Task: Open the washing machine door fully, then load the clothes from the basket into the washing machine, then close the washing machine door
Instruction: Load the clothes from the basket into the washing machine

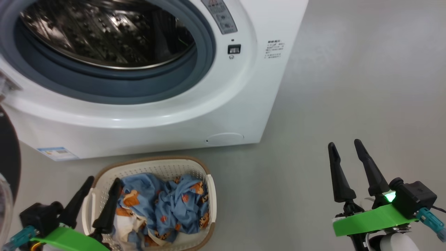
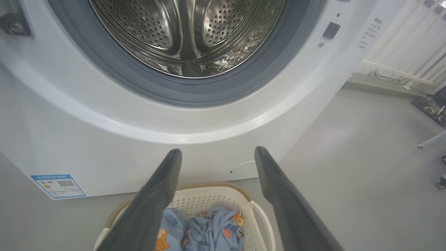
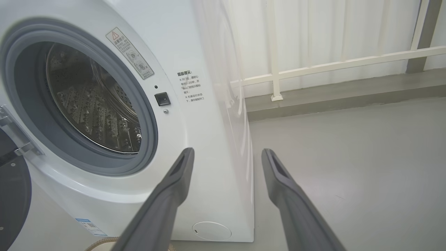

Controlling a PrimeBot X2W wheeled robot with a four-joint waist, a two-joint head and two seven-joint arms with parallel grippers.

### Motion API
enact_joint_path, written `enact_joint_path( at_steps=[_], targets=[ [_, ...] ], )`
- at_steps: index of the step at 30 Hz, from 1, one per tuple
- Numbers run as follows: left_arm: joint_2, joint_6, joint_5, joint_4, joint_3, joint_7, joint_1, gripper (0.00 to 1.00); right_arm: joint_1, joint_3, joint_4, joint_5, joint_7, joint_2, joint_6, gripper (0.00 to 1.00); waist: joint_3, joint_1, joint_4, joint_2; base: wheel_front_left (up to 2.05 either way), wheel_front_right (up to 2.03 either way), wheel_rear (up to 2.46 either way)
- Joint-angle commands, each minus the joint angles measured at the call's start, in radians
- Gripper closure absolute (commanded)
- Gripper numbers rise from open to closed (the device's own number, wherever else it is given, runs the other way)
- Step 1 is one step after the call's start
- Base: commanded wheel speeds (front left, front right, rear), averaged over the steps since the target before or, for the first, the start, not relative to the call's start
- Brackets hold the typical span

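Note:
The white washing machine (image 1: 223, 101) stands ahead with its steel drum (image 1: 104, 31) exposed. Its door (image 1: 8, 153) hangs swung open at the far left, black rim showing, also as the door (image 3: 12, 195) in the right wrist view. On the floor in front sits the cream basket (image 1: 210, 195) holding the blue bear-print clothes (image 1: 167, 205). My left gripper (image 1: 104, 179) is open, hovering over the basket's left edge with nothing between its fingers. My right gripper (image 1: 346, 146) is open over bare floor to the right of the machine. The clothes (image 2: 205, 233) lie below the left gripper (image 2: 217, 153).
Grey floor (image 1: 348, 87) spreads to the right of the machine. A white railing (image 3: 331, 62) and pale curtain stand behind it, over a low step. A wheeled stand's legs (image 2: 435, 146) show at the right in the left wrist view.

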State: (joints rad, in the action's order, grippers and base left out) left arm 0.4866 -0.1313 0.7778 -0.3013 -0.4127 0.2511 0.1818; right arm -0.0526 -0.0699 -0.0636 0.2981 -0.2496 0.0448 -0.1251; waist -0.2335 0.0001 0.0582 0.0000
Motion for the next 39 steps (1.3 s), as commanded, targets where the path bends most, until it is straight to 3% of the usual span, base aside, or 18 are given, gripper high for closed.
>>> enact_joint_path(
  at_steps=[1, 21, 39],
  targets=[
    [0.044, 0.001, 0.019, 0.000, 0.008, 0.011, 0.053, 0.00, -0.028, -0.035, 0.033, 0.011, -0.012, 0.006, -0.006, 0.00, -0.047, -0.0001, 0.015, 0.0000, 0.00, 0.00, 0.00],
    [0.149, 0.001, 0.139, -0.189, -0.303, 0.011, 0.246, 0.00, -0.062, -0.076, 0.098, 0.040, -0.012, 0.006, -0.006, 0.00, -0.272, -0.0001, 0.082, 0.0000, 0.00, 0.00, 0.00],
    [0.168, 0.001, 0.193, -0.370, -0.586, 0.011, 0.445, 0.00, -0.099, -0.130, 0.155, 0.067, -0.012, 0.005, -0.006, 0.00, -0.455, -0.0001, 0.168, 0.0000, 0.00, 0.00, 0.00]
  ],
)
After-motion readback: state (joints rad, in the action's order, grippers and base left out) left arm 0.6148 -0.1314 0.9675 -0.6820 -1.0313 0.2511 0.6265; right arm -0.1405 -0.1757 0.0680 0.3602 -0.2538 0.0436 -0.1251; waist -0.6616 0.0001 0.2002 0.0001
